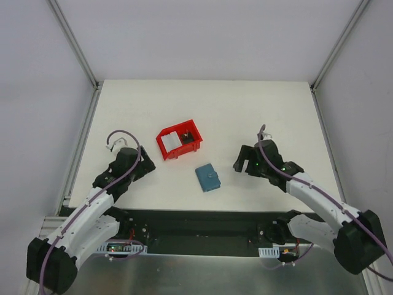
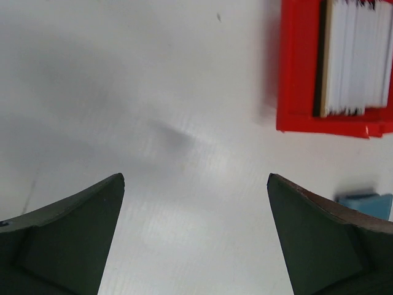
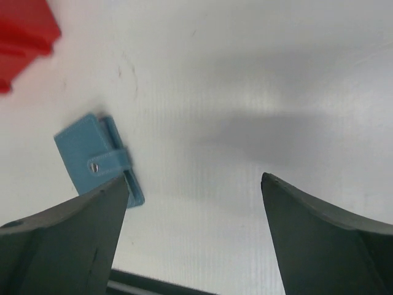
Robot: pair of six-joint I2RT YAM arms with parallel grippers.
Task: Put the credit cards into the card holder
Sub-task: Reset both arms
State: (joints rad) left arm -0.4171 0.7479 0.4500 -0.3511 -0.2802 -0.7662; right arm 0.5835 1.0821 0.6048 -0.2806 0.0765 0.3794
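The card holder [image 1: 207, 177] is a teal wallet, folded shut with its snap tab fastened, lying flat on the table between my two arms. It shows at the left of the right wrist view [image 3: 92, 161], and one corner shows in the left wrist view [image 2: 368, 203]. The credit cards [image 1: 171, 142] stand as a pale stack [image 2: 356, 61] inside the red bin [image 1: 178, 140]. My left gripper [image 1: 147, 166] hovers left of the bin, open and empty [image 2: 195, 178]. My right gripper [image 1: 239, 165] is right of the card holder, open with nothing between its fingers [image 3: 195, 178].
The red bin [image 2: 301, 74] sits just behind the card holder, and its corner shows in the right wrist view [image 3: 21, 37]. White walls with metal rails enclose the table on three sides. The table's dark front edge [image 3: 159, 286] lies just below the right gripper.
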